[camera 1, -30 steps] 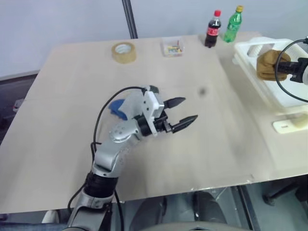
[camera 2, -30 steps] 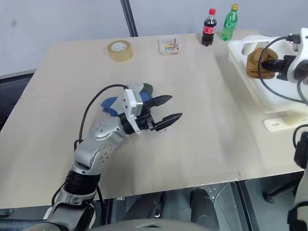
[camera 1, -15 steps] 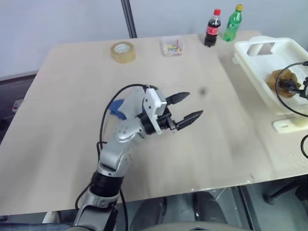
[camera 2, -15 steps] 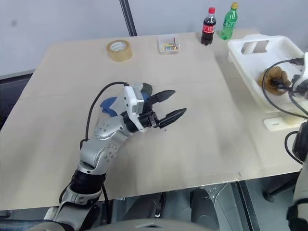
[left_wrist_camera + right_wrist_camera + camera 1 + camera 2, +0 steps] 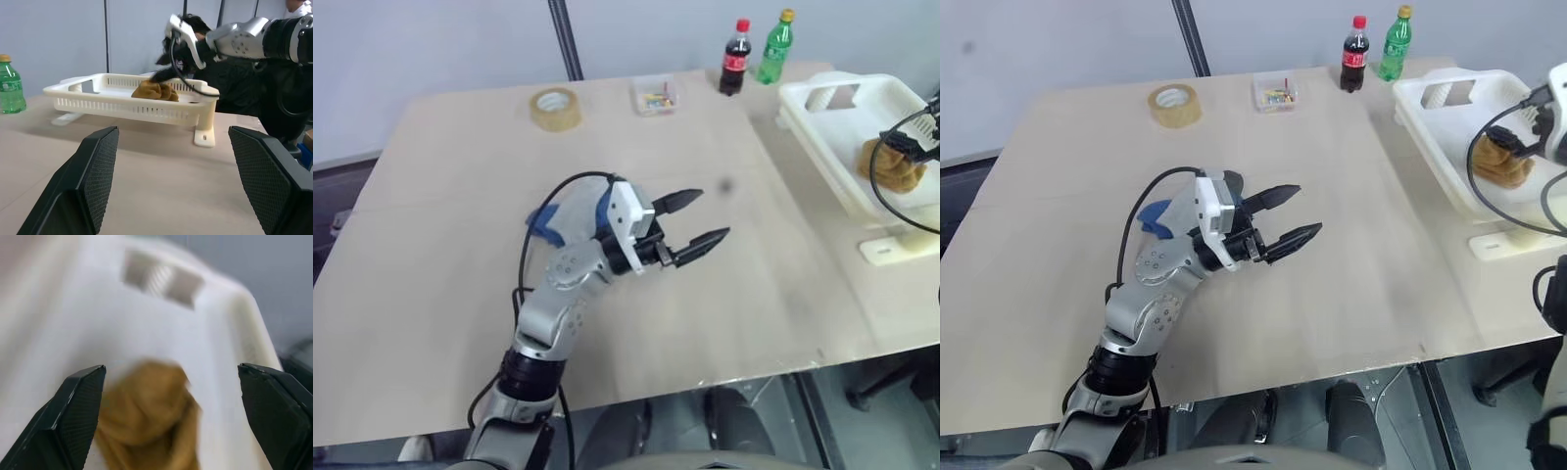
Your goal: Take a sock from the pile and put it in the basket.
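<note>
The cream-white basket point(image 5: 829, 110) stands at the table's right end. A mustard-yellow sock point(image 5: 893, 166) lies inside it. My right gripper point(image 5: 168, 369) hovers just above that sock, open, with nothing between its fingers; it also shows over the basket point(image 5: 168, 61). The pile point(image 5: 548, 223) on the middle left of the table shows a blue sock and a bit of grey, mostly hidden behind my left hand. My left gripper point(image 5: 713, 213) hangs open and empty above the table's middle, pointing toward the basket.
Along the far edge stand a tape roll point(image 5: 555, 106), a small clear box point(image 5: 654, 95), a cola bottle point(image 5: 735, 57) and a green bottle point(image 5: 773, 46). The basket's own white foot sticks out at its front. A dark pole point(image 5: 560, 39) rises behind the table.
My right gripper went down into the basket with the mustard sock, opened and let it go, then rose a little. The left arm has moved only slightly.
</note>
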`<state>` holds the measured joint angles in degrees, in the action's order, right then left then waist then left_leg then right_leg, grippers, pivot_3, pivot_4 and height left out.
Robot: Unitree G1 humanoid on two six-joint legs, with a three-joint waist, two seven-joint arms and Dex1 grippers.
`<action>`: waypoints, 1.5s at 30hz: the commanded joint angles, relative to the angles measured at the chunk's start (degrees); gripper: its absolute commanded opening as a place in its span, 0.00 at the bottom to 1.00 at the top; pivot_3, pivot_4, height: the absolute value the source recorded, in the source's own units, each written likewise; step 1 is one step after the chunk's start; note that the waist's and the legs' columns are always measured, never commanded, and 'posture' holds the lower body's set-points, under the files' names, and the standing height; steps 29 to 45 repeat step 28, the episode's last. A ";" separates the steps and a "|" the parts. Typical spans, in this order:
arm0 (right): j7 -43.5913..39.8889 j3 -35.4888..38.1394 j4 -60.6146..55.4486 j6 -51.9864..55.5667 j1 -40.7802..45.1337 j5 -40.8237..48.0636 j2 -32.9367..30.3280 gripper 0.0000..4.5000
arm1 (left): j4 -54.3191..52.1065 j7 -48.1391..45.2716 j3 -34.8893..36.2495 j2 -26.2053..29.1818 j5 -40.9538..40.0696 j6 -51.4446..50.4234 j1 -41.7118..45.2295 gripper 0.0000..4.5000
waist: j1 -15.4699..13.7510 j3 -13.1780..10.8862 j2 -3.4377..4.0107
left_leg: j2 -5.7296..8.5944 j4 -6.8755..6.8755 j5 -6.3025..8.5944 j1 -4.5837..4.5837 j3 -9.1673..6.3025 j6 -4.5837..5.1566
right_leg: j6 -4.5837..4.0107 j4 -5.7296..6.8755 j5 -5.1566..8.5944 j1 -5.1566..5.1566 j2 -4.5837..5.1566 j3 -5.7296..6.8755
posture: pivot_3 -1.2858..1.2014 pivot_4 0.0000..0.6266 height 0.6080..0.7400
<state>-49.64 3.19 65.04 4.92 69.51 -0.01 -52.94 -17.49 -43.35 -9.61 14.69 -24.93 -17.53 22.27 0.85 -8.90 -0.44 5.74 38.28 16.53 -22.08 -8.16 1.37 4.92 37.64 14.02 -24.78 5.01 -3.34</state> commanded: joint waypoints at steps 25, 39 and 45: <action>-20.53 9.04 -57.22 1.27 -56.07 25.30 12.63 1.00 | -26.91 15.94 25.75 10.14 -3.45 -9.88 -41.66 0.85 | -0.32 0.04 0.03 | -0.03 0.12 0.01 0.28 -0.03 0.00 | 0.02 0.29 -0.02 0.15 0.02 -0.10 | 0.52 0.24 1.00; -23.07 8.83 -56.11 1.55 -56.89 26.06 10.91 1.00 | -29.48 15.58 28.34 10.58 -4.47 -9.64 -46.07 0.85 | -0.46 0.04 0.03 | -0.03 0.13 0.01 0.38 -0.03 0.00 | 0.02 0.29 -0.02 0.32 0.02 -0.06 | 0.52 0.24 1.00; -23.07 8.83 -56.11 1.55 -56.89 26.06 10.91 1.00 | -29.48 15.58 28.34 10.58 -4.47 -9.64 -46.07 0.85 | -0.46 0.04 0.03 | -0.03 0.13 0.01 0.38 -0.03 0.00 | 0.02 0.29 -0.02 0.32 0.02 -0.06 | 0.52 0.24 1.00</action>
